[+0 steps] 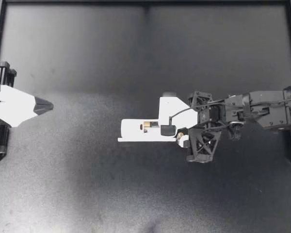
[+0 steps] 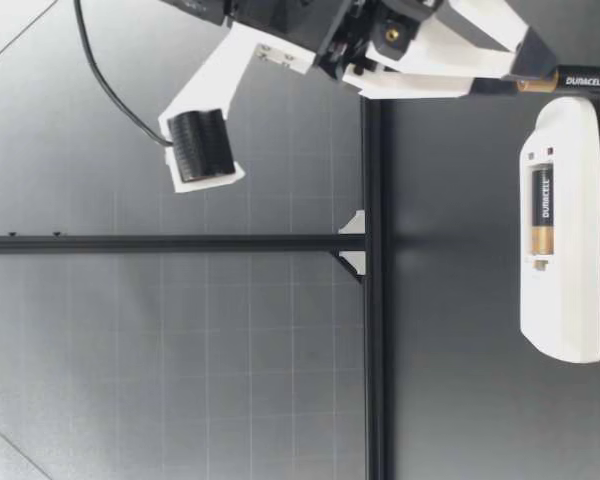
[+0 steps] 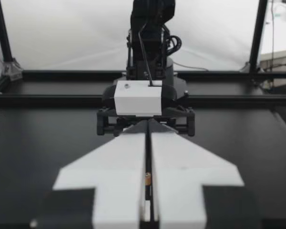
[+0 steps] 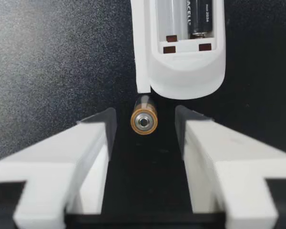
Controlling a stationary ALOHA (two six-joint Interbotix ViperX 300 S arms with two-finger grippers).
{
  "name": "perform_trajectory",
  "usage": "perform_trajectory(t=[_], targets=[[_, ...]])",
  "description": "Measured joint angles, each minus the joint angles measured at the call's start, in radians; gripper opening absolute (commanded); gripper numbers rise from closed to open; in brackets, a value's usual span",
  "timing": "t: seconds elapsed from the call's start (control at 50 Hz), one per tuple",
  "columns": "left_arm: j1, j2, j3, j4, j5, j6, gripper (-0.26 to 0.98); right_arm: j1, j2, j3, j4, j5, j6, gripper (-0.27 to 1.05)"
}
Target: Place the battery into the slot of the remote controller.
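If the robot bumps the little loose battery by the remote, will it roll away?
Probably. The battery is a smooth round cylinder that stands loose on end on the flat table, so a side nudge would likely topple it and let it roll. My right gripper, open around it, might stop it. It looks rigid, unlikely to bend.

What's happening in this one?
My right gripper is open around a loose battery just off the end of the remote, touching it on neither side. One cell already sits in the remote; the slot beside it is empty. My left gripper is shut, well away.
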Motion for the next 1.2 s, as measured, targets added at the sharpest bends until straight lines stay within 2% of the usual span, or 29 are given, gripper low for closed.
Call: perform_trajectory(t=[0.62, 1.0, 1.08, 1.2], targets=[[0.002, 0.000, 0.002, 0.000, 0.000, 0.002, -0.15, -0.002, 0.008, -0.009, 0.000, 0.014, 0.000, 0.12], [0.002, 0.014, 0.005, -0.003, 0.003, -0.011, -0.15, 0.003, -0.020, -0.011, 0.000, 0.011, -0.002, 0.04], [0.002, 0.046, 0.002, -0.011, 0.017, -0.012, -0.15, 0.003, -0.054, -0.009, -0.002, -0.002, -0.002, 0.04], [0.006, 0.156, -0.037, -0.018, 0.075, -0.012, -0.15, 0.003, -0.107, 0.023, 0.000, -0.064, 0.000, 0.04]])
